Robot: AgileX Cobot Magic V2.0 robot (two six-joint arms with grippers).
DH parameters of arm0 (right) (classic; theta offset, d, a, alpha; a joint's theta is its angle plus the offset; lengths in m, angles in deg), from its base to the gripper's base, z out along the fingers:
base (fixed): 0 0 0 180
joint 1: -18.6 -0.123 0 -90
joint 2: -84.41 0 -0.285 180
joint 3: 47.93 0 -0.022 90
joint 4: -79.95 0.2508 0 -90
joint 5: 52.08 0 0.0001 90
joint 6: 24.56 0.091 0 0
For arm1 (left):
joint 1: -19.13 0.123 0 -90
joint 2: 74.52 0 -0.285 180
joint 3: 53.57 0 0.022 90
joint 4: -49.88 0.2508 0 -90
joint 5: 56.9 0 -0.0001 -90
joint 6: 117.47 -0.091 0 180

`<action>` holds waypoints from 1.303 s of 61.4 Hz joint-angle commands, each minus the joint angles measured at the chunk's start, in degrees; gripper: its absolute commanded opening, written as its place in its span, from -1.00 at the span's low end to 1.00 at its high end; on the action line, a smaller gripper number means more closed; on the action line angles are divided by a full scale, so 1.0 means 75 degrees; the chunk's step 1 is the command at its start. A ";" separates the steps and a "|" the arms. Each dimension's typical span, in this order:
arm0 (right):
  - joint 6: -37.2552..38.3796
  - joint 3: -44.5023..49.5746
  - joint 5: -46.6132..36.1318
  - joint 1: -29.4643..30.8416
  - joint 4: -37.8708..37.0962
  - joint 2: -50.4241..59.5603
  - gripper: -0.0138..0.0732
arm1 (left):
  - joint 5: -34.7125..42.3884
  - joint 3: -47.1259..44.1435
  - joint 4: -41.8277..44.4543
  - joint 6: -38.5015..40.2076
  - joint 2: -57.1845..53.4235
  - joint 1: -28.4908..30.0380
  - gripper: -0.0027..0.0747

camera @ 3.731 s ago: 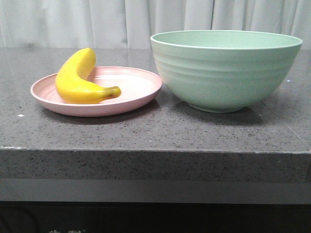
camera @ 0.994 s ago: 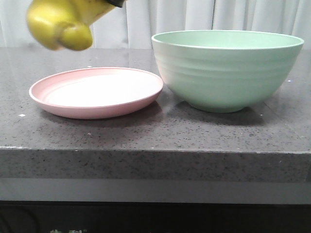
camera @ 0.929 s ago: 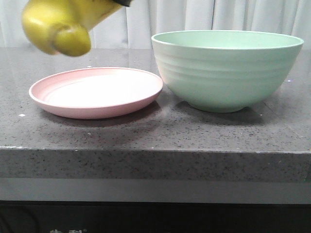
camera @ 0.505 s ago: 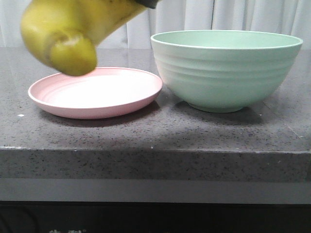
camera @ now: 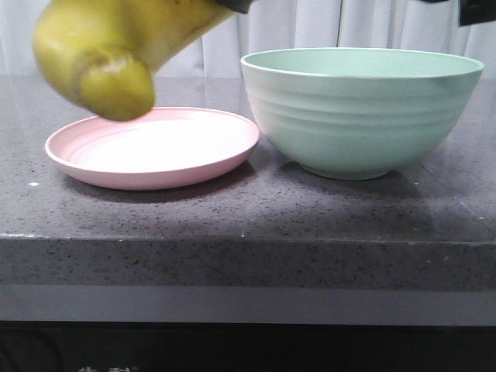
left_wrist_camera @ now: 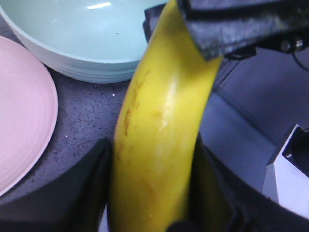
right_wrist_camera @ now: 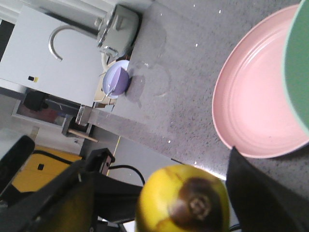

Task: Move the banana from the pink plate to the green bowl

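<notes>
The banana [camera: 101,54] hangs in the air above the left side of the pink plate [camera: 155,147], close to the front camera, its yellow end toward the camera. My left gripper [left_wrist_camera: 154,193] is shut on the banana [left_wrist_camera: 164,121]; its dark fingers [left_wrist_camera: 82,193] press both sides. My right gripper [right_wrist_camera: 159,193] is open, with the banana's brown tip [right_wrist_camera: 183,203] between its spread fingers; its pad [left_wrist_camera: 231,24] shows over the banana's far end. The plate is bare. The green bowl [camera: 360,108] stands to the right of the plate, touching or nearly touching it.
The grey stone table's front edge [camera: 248,240] runs below the plate and bowl. A dark arm part [camera: 474,12] shows above the bowl's right rim. Off the table, a small lilac bowl [right_wrist_camera: 116,79], a metal pot [right_wrist_camera: 118,26] and a white cabinet [right_wrist_camera: 53,53] show.
The banana has been lifted off the plate and brought up toward the camera. In the last half second it has hardly moved, and a dark arm part has appeared top right.
</notes>
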 commanded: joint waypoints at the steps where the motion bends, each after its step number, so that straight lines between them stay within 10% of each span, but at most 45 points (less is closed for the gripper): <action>1: -0.0185 -0.0289 0.0463 -0.0074 0.0393 0.0022 0.59 | 0.0645 0.0223 -0.0063 -0.0008 -0.0205 -0.0064 -0.61; 21: -0.0273 -0.0289 0.0601 -0.0074 0.0369 0.0022 -0.25 | 0.0645 0.0223 -0.0045 -0.0008 -0.0205 -0.0064 -0.50; 41: -0.0704 -0.0736 0.0444 0.0072 -0.0627 -0.0324 -0.24 | 0.0645 0.0223 0.0079 0.0005 -0.0205 -0.0064 0.78; 68: -0.0704 -0.4318 0.2024 0.3161 -0.3615 -0.1859 -0.24 | 0.0595 0.0223 0.0079 0.0005 -0.0221 -0.0064 0.78; 80: -0.0710 -0.5723 0.2098 0.3262 -0.5052 -0.3172 -0.24 | 0.0595 0.0223 0.0079 0.0005 -0.0221 -0.0064 0.78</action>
